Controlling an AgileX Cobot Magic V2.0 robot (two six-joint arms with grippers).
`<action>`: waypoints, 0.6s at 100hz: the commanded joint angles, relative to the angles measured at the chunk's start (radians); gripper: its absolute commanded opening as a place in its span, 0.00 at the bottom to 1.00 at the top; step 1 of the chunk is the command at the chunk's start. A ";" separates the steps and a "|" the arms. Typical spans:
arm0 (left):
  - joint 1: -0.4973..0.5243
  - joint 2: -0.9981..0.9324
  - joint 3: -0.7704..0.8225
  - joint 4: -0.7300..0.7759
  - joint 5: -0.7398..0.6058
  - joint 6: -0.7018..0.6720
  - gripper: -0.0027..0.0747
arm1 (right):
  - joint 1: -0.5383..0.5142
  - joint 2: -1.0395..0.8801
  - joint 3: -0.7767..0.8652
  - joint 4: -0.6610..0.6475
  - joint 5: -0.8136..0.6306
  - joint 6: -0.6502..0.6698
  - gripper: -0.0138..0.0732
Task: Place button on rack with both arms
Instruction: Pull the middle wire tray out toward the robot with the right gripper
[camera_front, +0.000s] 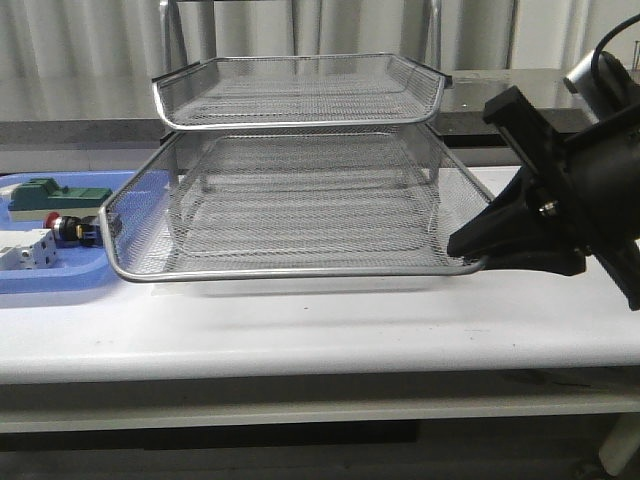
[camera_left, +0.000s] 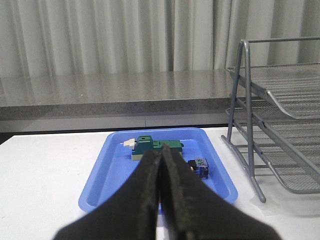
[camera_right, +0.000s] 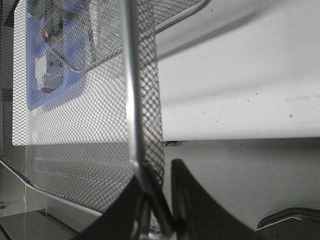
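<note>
The button (camera_front: 64, 228), with its red head and black body, lies in the blue tray (camera_front: 60, 275) at the far left. In the left wrist view the button (camera_left: 199, 167) is partly hidden behind my fingers. The rack (camera_front: 300, 272) stands mid-table; it also shows in the left wrist view (camera_left: 280, 100). My right gripper (camera_front: 468, 247) is at the front right corner of the rack's lower tier. In the right wrist view its jaws (camera_right: 157, 172) are closed over the rack's mesh wall (camera_right: 142, 100). My left gripper (camera_left: 161, 152) is shut and empty, just short of the tray, and out of the front view.
A green block (camera_front: 45, 192) and a white block (camera_front: 28, 250) share the blue tray (camera_left: 110, 170) with the button. The green block (camera_left: 150, 145) lies past my left fingertips. A grey counter and curtains stand behind the table.
</note>
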 joint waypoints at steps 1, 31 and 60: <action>0.002 -0.035 0.046 -0.002 -0.075 -0.010 0.04 | 0.002 -0.031 0.006 -0.024 0.011 -0.005 0.36; 0.002 -0.035 0.046 -0.002 -0.075 -0.010 0.04 | 0.001 -0.122 0.006 -0.034 0.014 -0.032 0.75; 0.002 -0.035 0.046 -0.002 -0.075 -0.010 0.04 | 0.001 -0.278 0.006 -0.209 -0.036 0.079 0.75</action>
